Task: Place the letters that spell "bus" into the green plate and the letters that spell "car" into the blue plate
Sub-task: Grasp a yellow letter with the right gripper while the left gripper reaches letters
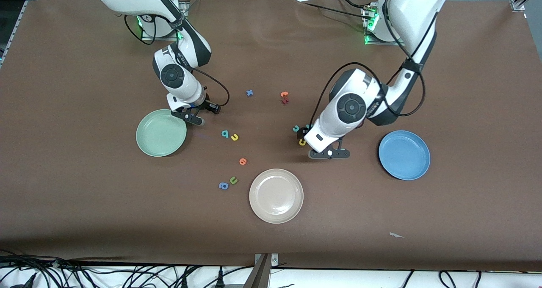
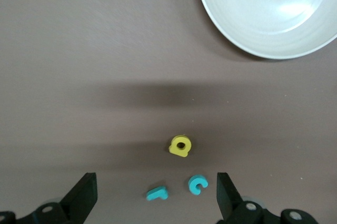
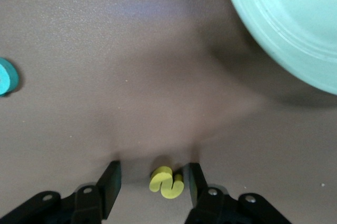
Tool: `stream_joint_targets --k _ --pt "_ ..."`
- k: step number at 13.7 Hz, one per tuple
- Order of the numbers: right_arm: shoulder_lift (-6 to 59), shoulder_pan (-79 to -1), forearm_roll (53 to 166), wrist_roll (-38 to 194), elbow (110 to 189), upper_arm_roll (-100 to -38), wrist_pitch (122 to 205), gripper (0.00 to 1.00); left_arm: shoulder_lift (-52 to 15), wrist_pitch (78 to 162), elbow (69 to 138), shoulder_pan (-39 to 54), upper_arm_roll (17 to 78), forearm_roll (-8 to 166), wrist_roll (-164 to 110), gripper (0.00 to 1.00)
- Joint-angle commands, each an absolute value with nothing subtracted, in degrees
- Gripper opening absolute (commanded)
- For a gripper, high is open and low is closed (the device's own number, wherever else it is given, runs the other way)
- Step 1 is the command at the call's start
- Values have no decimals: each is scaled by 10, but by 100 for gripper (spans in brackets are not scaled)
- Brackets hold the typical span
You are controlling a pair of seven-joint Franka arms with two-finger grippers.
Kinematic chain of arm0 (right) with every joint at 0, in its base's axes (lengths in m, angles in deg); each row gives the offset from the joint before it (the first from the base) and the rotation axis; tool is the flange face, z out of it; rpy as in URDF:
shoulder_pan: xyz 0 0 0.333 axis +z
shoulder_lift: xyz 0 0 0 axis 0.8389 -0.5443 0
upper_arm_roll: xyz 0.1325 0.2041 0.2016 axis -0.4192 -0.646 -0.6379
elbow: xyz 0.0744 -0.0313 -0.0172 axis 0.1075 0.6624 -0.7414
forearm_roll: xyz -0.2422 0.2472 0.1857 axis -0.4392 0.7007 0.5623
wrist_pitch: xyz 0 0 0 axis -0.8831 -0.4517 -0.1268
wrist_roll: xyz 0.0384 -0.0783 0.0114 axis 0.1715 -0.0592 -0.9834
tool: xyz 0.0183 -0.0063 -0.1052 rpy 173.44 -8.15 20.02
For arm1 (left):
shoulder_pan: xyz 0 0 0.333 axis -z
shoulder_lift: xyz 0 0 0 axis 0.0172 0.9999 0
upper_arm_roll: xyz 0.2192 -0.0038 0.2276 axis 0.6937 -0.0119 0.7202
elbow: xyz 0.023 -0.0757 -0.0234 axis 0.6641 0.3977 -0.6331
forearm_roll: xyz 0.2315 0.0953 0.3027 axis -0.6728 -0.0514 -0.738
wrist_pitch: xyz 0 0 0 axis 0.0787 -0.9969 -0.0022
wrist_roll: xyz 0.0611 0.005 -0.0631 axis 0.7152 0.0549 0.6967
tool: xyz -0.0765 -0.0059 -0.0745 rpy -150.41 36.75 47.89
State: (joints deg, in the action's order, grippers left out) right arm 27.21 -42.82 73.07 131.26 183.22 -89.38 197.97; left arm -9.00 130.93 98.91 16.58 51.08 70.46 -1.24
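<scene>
The small yellow s [image 3: 167, 182] lies on the table beside the green plate [image 1: 161, 132], between the fingers of my right gripper [image 3: 152, 183]. One finger is against the s and a gap shows at the other, so the gripper is open. The teal b [image 1: 225, 134] and yellow u [image 1: 234, 137] lie together near the table's middle. My left gripper [image 2: 155, 197] is wide open well above the teal r [image 2: 157, 194] and teal c [image 2: 198, 184], with the yellow a [image 2: 181, 146] just ahead. The blue plate [image 1: 404, 154] sits toward the left arm's end.
A beige-white plate [image 1: 276, 195] sits nearer the front camera. An orange letter [image 1: 242, 161], a green u [image 1: 233, 180] and a blue a [image 1: 223, 186] lie between it and the green plate. A blue x [image 1: 249, 92] and orange and red letters [image 1: 284, 97] lie nearer the bases.
</scene>
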Motion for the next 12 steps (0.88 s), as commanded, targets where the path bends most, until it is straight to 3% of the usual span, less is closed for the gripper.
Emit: stream_joint_targets --k 1,6,12 --pt "269 -423 724 1318 1836 -889 1982 29 -86 1366 1023 183 518 704 14 100" --pt "276 -422 724 1311 1830 -888 1958 24 -46 1411 1021 202 520 657 63 100" --pt "316 -423 722 1173 1707 -806 1735 25 -31 1411 1017 214 521 608 102 95"
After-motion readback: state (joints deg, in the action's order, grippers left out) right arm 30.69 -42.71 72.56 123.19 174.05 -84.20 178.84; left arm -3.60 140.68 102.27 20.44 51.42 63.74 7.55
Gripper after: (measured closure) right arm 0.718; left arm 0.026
